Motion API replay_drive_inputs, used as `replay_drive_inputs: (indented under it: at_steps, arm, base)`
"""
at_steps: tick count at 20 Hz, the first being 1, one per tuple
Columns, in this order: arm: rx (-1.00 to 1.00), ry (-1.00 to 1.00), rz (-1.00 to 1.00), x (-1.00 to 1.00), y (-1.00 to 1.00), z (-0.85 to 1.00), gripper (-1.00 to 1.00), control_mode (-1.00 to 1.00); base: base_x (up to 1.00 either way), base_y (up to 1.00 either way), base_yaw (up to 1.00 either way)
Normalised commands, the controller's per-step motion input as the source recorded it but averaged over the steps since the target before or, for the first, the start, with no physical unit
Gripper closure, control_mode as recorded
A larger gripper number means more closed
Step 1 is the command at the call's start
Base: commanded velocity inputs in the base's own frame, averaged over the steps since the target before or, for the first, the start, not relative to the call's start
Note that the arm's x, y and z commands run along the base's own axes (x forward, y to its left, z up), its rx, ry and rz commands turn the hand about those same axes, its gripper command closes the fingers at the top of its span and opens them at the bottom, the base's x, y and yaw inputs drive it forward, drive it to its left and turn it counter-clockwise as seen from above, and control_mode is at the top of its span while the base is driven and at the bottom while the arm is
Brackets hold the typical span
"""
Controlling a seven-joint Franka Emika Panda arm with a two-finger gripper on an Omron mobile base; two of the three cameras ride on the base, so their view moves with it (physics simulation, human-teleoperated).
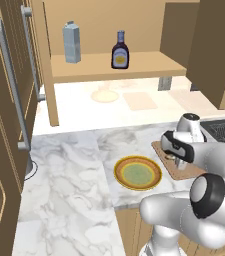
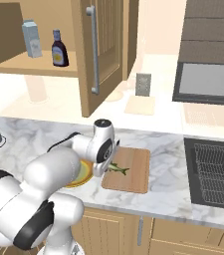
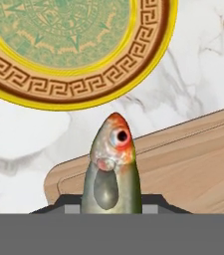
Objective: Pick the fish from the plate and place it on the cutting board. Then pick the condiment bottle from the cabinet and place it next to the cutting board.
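Fish over cutting board, marble counter.

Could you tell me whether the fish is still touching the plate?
Apart: in the hand view, bare marble separates the fish from the plate.

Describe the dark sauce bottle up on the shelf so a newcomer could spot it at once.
Look up at the open light tan wooden wall cabinet above the white marble counter. Two things stand apart on its shelf: a tall grey-blue carton and the small dark brown condiment bottle. The bottle is the shorter, rounder one, with a narrow neck, dark cap and pale blue and yellow label.
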Motion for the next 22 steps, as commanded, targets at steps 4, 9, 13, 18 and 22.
replay_drive_inputs:
  at_steps: [4, 9, 13, 18, 22]
  arm:
    - [0.00, -0.04, 0.00, 0.02, -0.17, -0.01, 1.00, -1.00]
    - [0.00, -0.04, 0.00, 0.04, -0.10, -0.09, 1.00, -1.00]
    - [0.00, -0.06, 0.00, 0.08, -0.09, -0.11, 1.00, -1.00]
    - [0.00, -0.07, 0.00, 0.22, -0.05, -0.15, 1.00, -1.00]
    - [0.00, -0.06, 0.00, 0.24, -0.04, -0.14, 1.00, -1.00]
  base:
    - [0.00, 0.00, 0.00]
    - [0.00, 0.00, 0.00]
    - [0.00, 0.00, 0.00]
    - [0.00, 0.00, 0.00]
    - [0.00, 0.00, 0.00]
